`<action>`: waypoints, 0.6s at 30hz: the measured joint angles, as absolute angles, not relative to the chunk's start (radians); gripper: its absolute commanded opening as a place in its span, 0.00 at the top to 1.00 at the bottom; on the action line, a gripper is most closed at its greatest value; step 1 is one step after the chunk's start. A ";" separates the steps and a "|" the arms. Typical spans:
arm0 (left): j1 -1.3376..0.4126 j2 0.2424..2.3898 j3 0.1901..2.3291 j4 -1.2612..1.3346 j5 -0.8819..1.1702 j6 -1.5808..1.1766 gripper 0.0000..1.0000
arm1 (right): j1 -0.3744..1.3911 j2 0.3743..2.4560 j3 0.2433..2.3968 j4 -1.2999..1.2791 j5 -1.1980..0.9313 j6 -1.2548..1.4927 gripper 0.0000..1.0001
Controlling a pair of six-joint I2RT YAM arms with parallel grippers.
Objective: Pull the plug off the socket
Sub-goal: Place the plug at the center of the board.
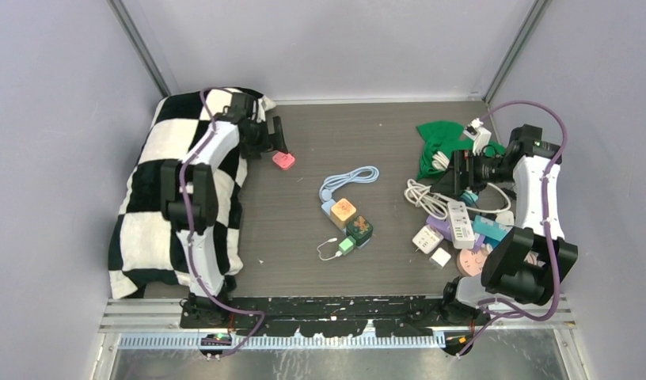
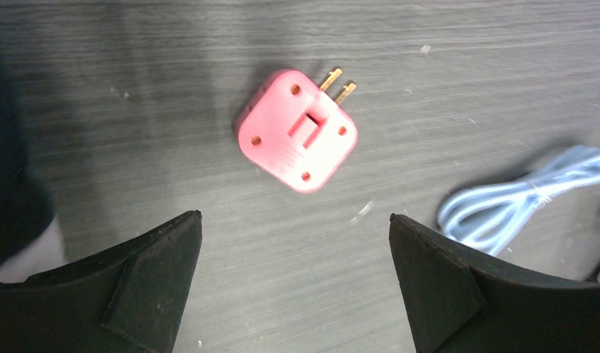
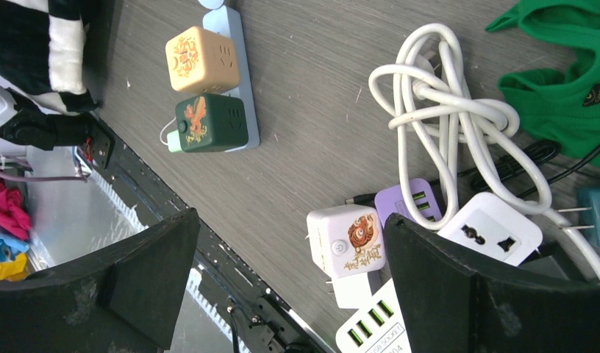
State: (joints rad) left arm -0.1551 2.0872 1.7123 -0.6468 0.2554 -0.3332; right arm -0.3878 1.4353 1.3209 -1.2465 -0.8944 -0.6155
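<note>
A pink plug lies loose on the dark table, its two brass prongs pointing away from me. My left gripper hovers just short of it, open, nothing between its fingers. Mid-table lies the light-blue socket strip, with an orange cube plug and a dark green cube plug seated in it. The strip's blue cable is coiled behind it. My right gripper is open above the right-hand pile, holding nothing.
A black-and-white checkered cloth covers the left side under the left arm. A green cloth, a coiled white cable, white and purple power strips and a white cube adapter crowd the right side.
</note>
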 measured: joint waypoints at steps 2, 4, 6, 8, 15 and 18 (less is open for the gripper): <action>-0.155 1.993 1.657 -0.639 0.253 -0.333 0.00 | -0.378 1.414 1.290 -1.216 -0.888 -0.595 0.00; -0.155 1.863 1.563 -0.618 0.259 -0.332 0.00 | -0.371 1.386 1.266 -1.201 -0.881 -0.569 0.00; -0.159 1.722 1.455 -0.585 0.272 -0.327 0.00 | -0.368 1.344 1.248 -1.180 -0.877 -0.543 0.00; -0.168 1.579 1.294 -0.531 0.281 -0.323 0.00 | -0.364 1.290 1.220 -1.147 -0.872 -0.512 0.00; -0.268 1.003 0.898 -0.446 0.305 -0.362 0.00 | -0.336 1.194 1.195 -1.121 -0.866 -0.447 0.00; -0.281 0.785 0.747 -0.371 0.293 -0.476 0.04 | -0.328 1.181 1.185 -1.110 -0.869 -0.433 0.00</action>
